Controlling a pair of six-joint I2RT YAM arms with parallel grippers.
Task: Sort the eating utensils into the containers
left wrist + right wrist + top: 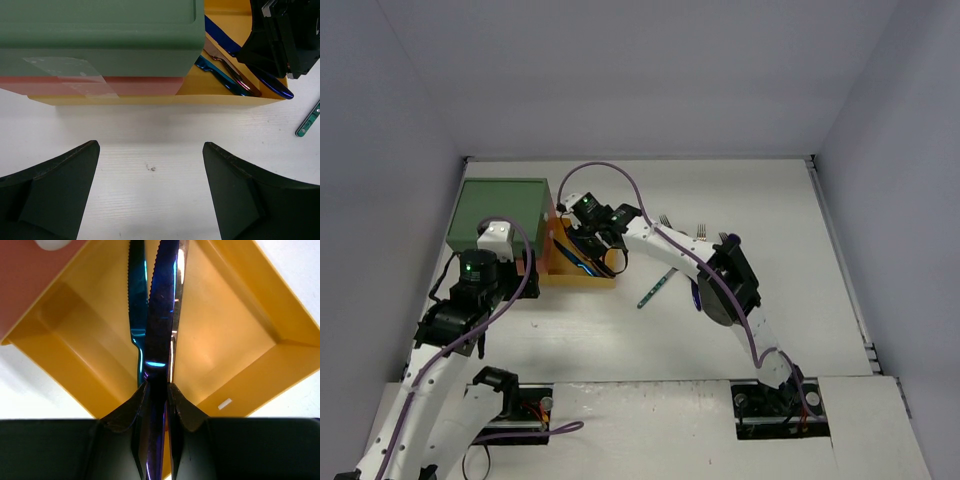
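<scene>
The drawer unit with a green top (pixel 500 208) stands at the left. Its yellow drawer (pixel 582 279) is pulled out to the right. My right gripper (pixel 588 238) hangs over that drawer, shut on a dark blue-purple knife (pixel 161 315) whose serrated blade points into the drawer (pixel 235 305). A teal knife (pixel 136 305) and a copper one (pixel 227 62) lie inside. My left gripper (pixel 150 147) is open and empty, over bare table beside the unit (pixel 95 30). More utensils lie on the table: a green one (pixel 655 288) and forks (pixel 702 232).
The orange-red drawer (pixel 140 86) is closed above the yellow one. A purple utensil (pixel 695 295) lies partly under my right arm. The right arm's body (pixel 725 285) spans the table's middle. Walls close in the table at the back and sides.
</scene>
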